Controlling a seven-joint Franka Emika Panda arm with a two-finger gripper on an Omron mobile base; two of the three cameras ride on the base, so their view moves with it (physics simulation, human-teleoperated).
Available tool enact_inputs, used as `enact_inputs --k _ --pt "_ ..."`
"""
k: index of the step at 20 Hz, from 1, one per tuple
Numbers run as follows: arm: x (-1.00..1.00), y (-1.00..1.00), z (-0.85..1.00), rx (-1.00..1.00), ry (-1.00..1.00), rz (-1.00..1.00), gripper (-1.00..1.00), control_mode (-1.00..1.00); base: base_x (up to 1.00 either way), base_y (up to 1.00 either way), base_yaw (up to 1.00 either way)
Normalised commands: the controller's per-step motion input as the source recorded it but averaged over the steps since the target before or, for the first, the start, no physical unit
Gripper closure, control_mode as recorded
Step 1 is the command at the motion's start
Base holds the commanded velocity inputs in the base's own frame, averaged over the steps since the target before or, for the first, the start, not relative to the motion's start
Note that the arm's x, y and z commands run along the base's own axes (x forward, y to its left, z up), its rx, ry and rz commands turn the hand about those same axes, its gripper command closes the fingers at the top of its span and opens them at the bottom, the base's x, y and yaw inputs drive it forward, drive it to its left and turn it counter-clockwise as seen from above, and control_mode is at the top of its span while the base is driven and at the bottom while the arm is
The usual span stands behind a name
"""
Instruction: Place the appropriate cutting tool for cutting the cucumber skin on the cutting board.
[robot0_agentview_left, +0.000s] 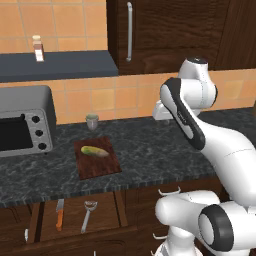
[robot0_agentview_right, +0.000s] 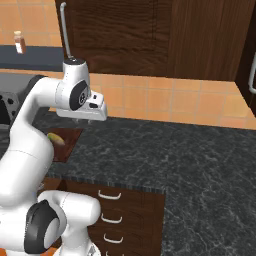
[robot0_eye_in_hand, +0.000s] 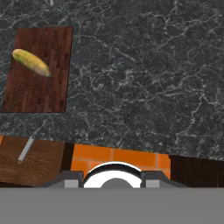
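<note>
Over the dark marbled tabletop (robot0_agentview_left: 150, 150) the white arm's hand hangs well above the stone, with nothing under it but bare surface. The fingers (robot0_agentview_right: 82, 120) are tucked below the hand in the right base view and too small to read; whether they stand apart or together I cannot tell, and nothing shows between them.

Off to the left of the fingers, as the hand view has it, the reddish-brown cutting board (robot0_eye_in_hand: 48, 83) lies flat on the tabletop, well apart from them. The yellow-green cucumber (robot0_eye_in_hand: 31, 62) lies on the board, angled across its upper part. In the left base view the same board (robot0_agentview_left: 102, 167) sits near the front edge of the tabletop with the cucumber (robot0_agentview_left: 95, 151) toward its back half.

Below the tabletop edge, lower than the fingers and to their left, an open drawer (robot0_agentview_left: 75, 227) holds the grey metal peeler (robot0_agentview_left: 88, 215), its loop head pointing toward the tabletop and its straight handle toward the drawer front. Just beside it, on the far side from the fingers, lies an orange-handled knife (robot0_agentview_left: 59, 215). In the hand view a slim grey handle end (robot0_eye_in_hand: 25, 151) shows on the drawer's wooden bottom.

Farther left stands a grey toaster oven (robot0_agentview_left: 25, 125), and a small cup (robot0_agentview_left: 92, 121) stands behind the board.
</note>
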Motion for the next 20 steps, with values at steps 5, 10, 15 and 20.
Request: enact_inputs --k 5,10,15,20 --pt "-0.21 0.02 0.00 -0.01 -0.02 0.01 -1.00 -1.00 0.00 0.00 0.00" --pt "-0.41 0.66 -0.07 -0.16 -0.01 0.12 -1.00 -1.00 0.00 0.00 0.00" --pt "-0.31 0.54 -0.40 0.00 0.06 0.00 -1.00 -1.00 0.00 0.00 0.00" --pt "-0.30 0.47 -0.53 0.06 0.16 -0.10 -1.00 -1.00 0.00 0.00 0.00"
